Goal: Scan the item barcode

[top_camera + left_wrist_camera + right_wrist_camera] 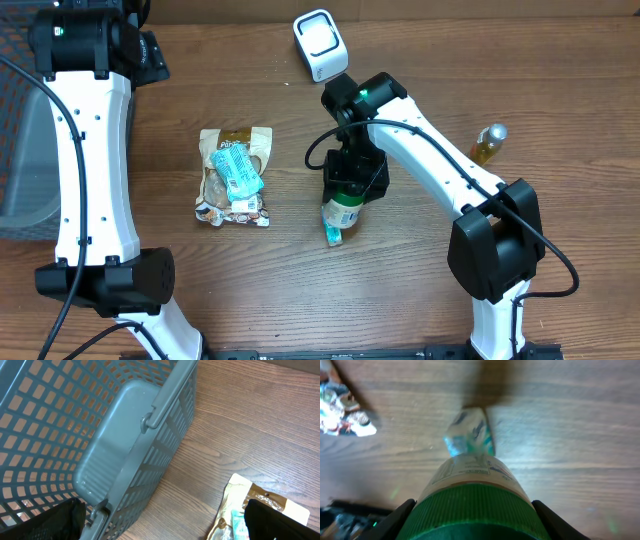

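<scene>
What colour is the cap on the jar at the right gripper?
Green, ribbed; the jar cap shows best in right wrist view.

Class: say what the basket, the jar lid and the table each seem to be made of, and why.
The basket: grey moulded plastic, matt, by its lattice walls.
The jar lid: green plastic, probably, by its fine ribbing.
The table: wood or wood-look laminate, by its grain; which, unclear.

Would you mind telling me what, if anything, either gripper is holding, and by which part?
The jaws of the right gripper clamp the bottle by its green cap; the left gripper holds nothing.
</scene>
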### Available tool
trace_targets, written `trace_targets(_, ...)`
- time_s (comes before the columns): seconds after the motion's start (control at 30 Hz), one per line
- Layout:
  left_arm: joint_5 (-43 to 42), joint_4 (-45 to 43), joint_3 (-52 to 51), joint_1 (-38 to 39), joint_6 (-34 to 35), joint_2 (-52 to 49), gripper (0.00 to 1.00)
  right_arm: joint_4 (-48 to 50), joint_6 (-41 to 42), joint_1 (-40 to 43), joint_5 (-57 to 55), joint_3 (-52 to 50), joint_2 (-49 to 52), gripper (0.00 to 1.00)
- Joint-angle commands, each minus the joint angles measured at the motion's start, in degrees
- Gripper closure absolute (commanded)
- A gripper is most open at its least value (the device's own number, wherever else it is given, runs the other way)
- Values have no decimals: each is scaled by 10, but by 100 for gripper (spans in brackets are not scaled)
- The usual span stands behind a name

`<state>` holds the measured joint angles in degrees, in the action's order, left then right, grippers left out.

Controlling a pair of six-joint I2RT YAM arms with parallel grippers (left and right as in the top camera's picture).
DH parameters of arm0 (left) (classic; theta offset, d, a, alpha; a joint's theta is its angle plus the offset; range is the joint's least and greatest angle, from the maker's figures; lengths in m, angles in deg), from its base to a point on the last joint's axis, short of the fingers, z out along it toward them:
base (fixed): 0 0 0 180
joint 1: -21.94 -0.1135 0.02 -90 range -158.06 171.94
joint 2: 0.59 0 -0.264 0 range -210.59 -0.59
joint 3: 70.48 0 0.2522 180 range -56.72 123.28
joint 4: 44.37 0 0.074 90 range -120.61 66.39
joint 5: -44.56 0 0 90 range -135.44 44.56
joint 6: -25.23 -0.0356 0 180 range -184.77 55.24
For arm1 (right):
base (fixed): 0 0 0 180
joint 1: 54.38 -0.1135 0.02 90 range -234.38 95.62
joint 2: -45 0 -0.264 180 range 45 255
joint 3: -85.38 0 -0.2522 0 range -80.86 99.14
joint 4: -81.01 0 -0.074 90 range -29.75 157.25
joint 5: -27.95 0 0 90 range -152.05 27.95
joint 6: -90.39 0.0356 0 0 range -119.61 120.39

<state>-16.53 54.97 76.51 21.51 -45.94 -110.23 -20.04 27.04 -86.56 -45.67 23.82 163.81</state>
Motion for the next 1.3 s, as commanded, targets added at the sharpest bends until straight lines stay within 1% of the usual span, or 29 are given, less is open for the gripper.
trace_targets(0.0, -5, -1, 11, 1, -10, 3, 1, -14, 0, 1, 54, 16, -22, 54)
trace_targets(0.4, -5, -1, 11, 1, -10, 3, 0, -33, -1, 1, 61, 16, -22, 54)
trace_targets(0.7, -5, -1, 11, 1, -10, 3, 1, -34, -1, 1, 97, 16, -22, 54)
trace_targets(1.27, -5, -1, 11, 1, -10, 3, 0, -33, -1, 1, 99, 16, -22, 53)
